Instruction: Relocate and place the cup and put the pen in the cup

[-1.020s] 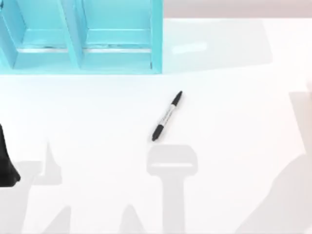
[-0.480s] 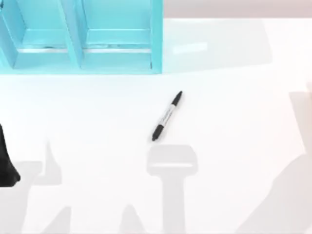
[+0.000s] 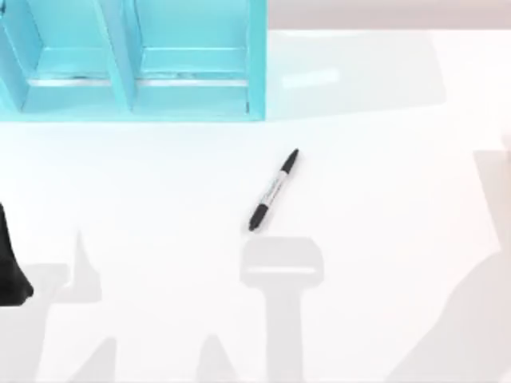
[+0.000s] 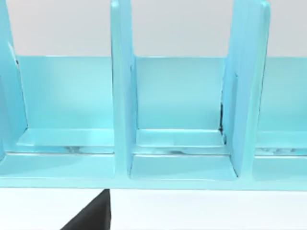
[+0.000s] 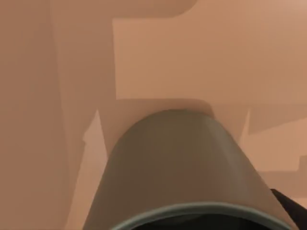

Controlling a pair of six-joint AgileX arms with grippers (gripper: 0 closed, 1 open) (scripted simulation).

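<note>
**Pen lying loose mid-tabletop, cup close under the right wrist camera**

The pen (image 3: 273, 190) is a slim marker with a black cap, a black end and a pale grey-white barrel carrying small dark print; it lies flat and diagonal on the white tabletop (image 3: 383, 199) near the middle, one black end pointing toward the far right, the other toward the near left; nothing touches it. Behind it, at the far left of the tabletop, stands a turquoise shelf unit (image 3: 192, 72) with upright dividers.

The cup (image 5: 177, 167) appears in the right wrist view as a plain olive-green cylinder with no handle, seen from very close; its rim (image 5: 201, 211) is paler and the inside darker; a dark sliver sits beside it at the picture's edge, and how far the right claw is open, or whether it holds the cup, I cannot tell.

The left wrist view faces the shelf unit's open compartments (image 4: 177, 110) straight on; a dark shape at the top view's left edge is the left arm (image 3: 9, 263); its claw's state I cannot tell.
</note>
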